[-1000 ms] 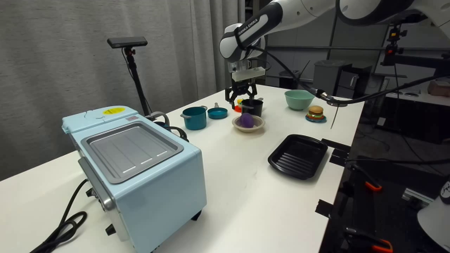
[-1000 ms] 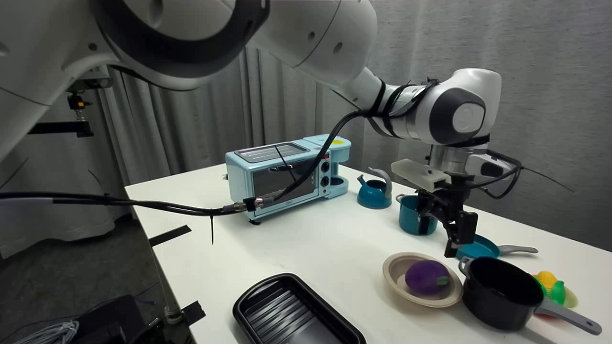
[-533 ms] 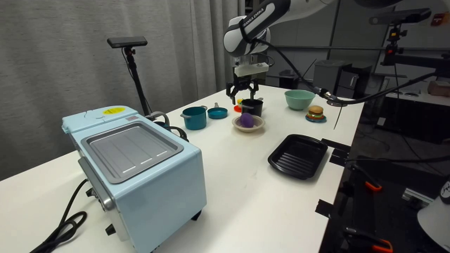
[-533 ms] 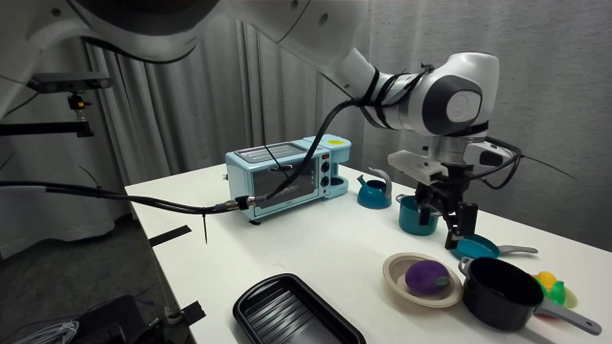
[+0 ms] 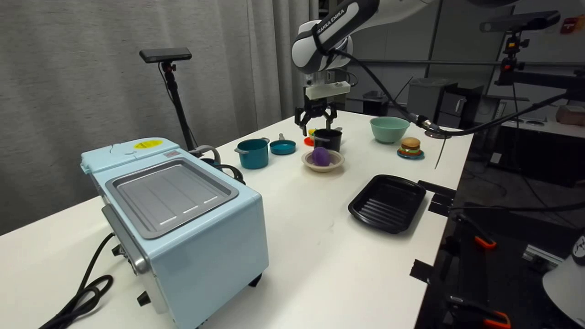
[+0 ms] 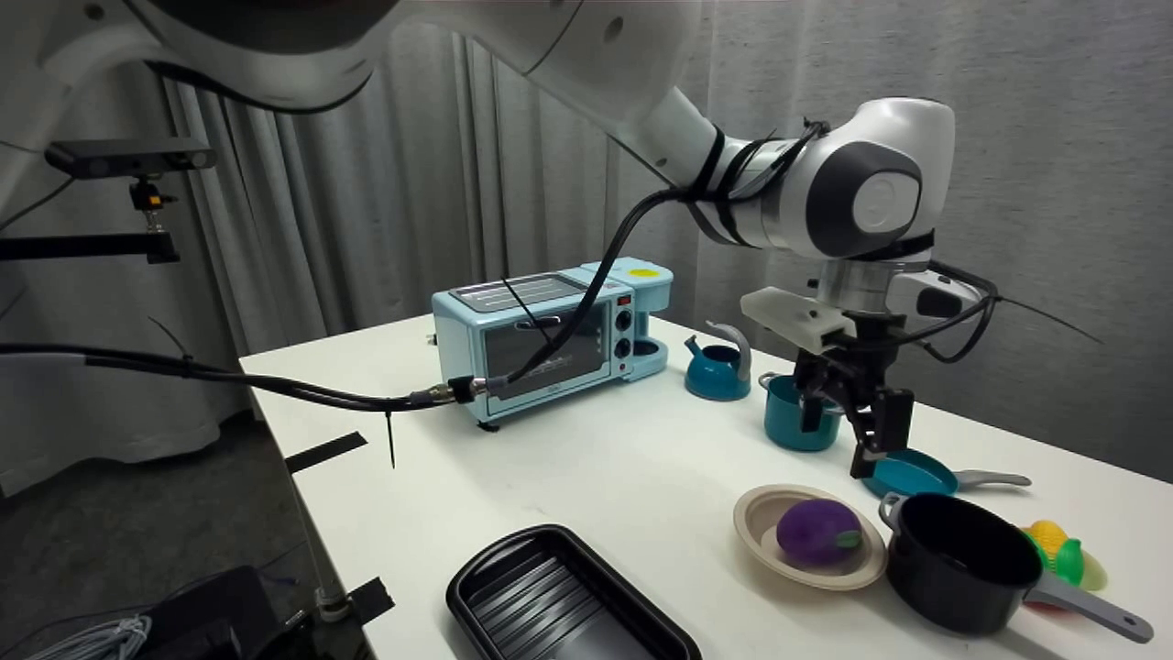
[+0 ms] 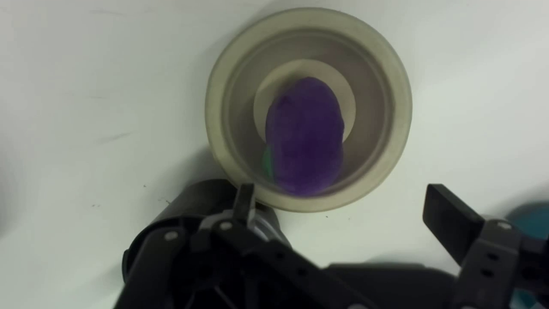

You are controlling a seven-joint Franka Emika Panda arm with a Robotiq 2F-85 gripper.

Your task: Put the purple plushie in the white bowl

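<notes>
Purple plushie (image 7: 306, 137) sits in white bowl (image 7: 401, 107), between long edges of table (image 5: 311, 256), black pot (image 6: 953, 587) just beside bowl, gripper (image 6: 837, 445) hangs above, fingers (image 7: 450, 221) spread apart.

In an exterior view, the purple plushie (image 6: 814, 532) lies in the white bowl (image 6: 760, 524), clear of the spread tool (image 6: 839, 438).

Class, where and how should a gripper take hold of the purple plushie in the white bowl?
Probably by the middle of the purple plushie, pinched across its long sides from above. The wrist view shows it oblong, narrower across than along, and the white bowl rings it with its rim, likely hindering a low sideways approach.
</notes>
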